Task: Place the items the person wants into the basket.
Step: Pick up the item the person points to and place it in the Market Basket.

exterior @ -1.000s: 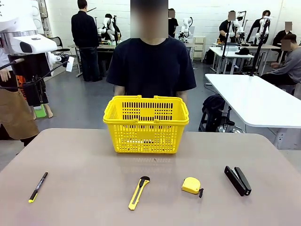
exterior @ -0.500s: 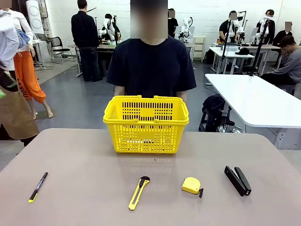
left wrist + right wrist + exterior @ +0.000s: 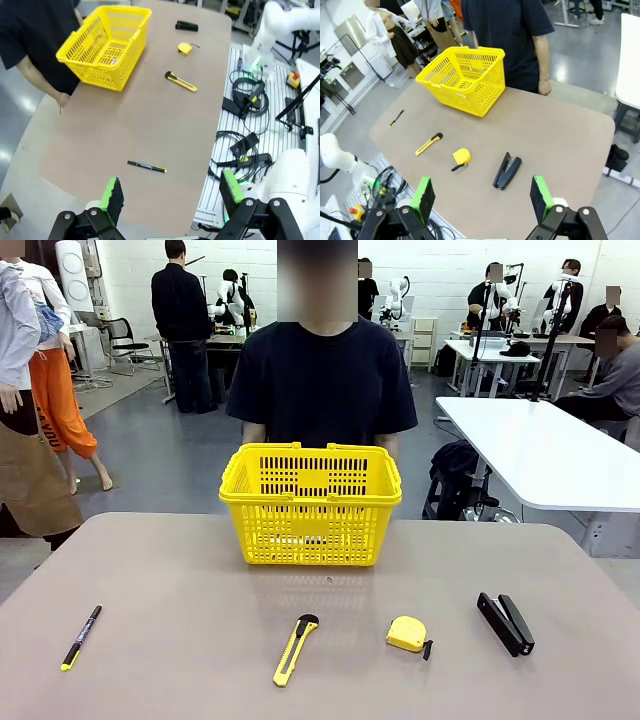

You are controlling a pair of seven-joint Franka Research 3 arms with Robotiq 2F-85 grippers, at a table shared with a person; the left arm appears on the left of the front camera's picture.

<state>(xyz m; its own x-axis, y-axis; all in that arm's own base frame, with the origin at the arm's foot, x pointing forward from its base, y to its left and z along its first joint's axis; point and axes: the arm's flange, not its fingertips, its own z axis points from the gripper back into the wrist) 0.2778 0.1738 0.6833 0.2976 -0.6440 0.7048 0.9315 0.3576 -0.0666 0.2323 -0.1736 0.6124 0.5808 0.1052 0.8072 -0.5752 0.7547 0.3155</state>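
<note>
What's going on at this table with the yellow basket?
Nothing is being handled right now. The person stands behind the basket at the far side of the table. A pen, utility knife, tape measure and stapler lie in a row on the near side. The left end effector and right end effector hover above, open and empty.

Yellow grid-sided shopping basket point(image 3: 310, 508), upright at far table point(image 3: 180, 570) edge; small yellow tape measure point(image 3: 406, 634) and black stapler point(image 3: 505, 623), apparently closed, lying flat on the near side, apart

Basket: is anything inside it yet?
The basket looks empty: both wrist views show no tool on its grid floor. In the front view its near wall covers most of the floor.
</note>
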